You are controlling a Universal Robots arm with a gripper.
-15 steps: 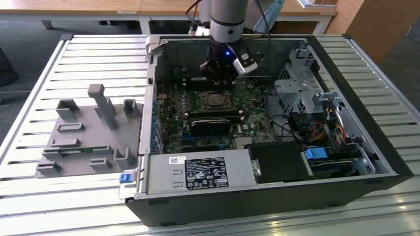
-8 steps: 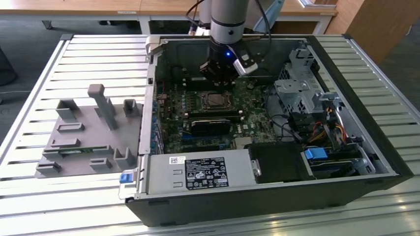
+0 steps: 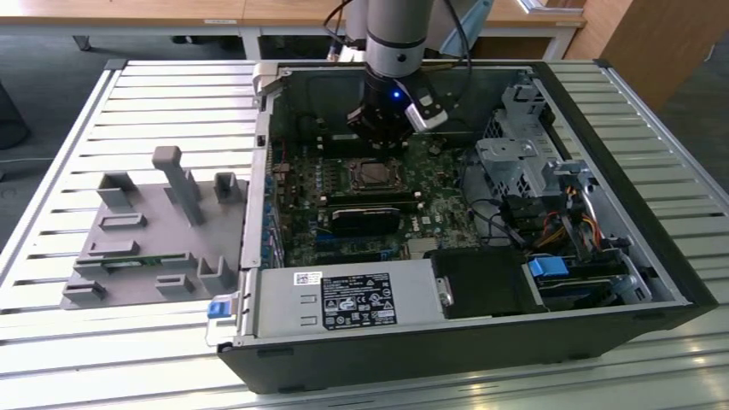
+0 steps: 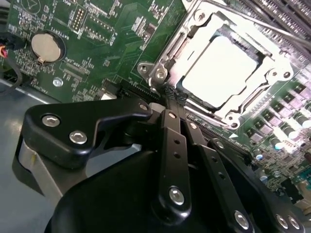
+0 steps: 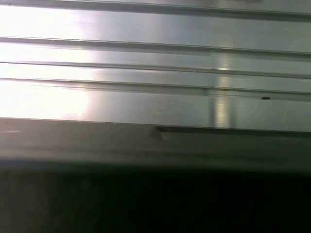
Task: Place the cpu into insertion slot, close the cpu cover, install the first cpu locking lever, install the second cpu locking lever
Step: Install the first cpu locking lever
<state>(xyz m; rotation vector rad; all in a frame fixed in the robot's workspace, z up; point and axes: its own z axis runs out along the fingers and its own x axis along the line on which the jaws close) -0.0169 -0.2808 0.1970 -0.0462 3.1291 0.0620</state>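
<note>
1. Hovering inside the open black computer case [image 3: 456, 359], the black gripper [image 3: 381, 141] of the silver-grey robot arm [image 3: 399, 34] hangs just beyond the socket on the green circuit board [image 3: 302, 192].
2. Gripper [image 4: 170, 94], second wrist view: black fingers [image 4: 172, 141] drawn together to a narrow tip with nothing held between them, tip at the socket's corner.
3. Cpu [image 4: 221, 70], a flat square chip with a pale silver face: seated in the insertion slot [image 4: 160, 73], a square socket with a silvery metal rim.
4. Cpu cover [image 4: 272, 77], a thin silvery metal frame plate with a square window: lying down over the chip, the face showing through the window.
5. Round silver coin battery [image 4: 46, 46]: on the board, well apart from the socket.
6. Grey moulded fixture [image 3: 154, 231]: on the slatted metal tabletop [image 3: 68, 111], beside the case on the exterior view's left.
7. Silver power supply box [image 3: 341, 303]: at the case's near edge.
</note>
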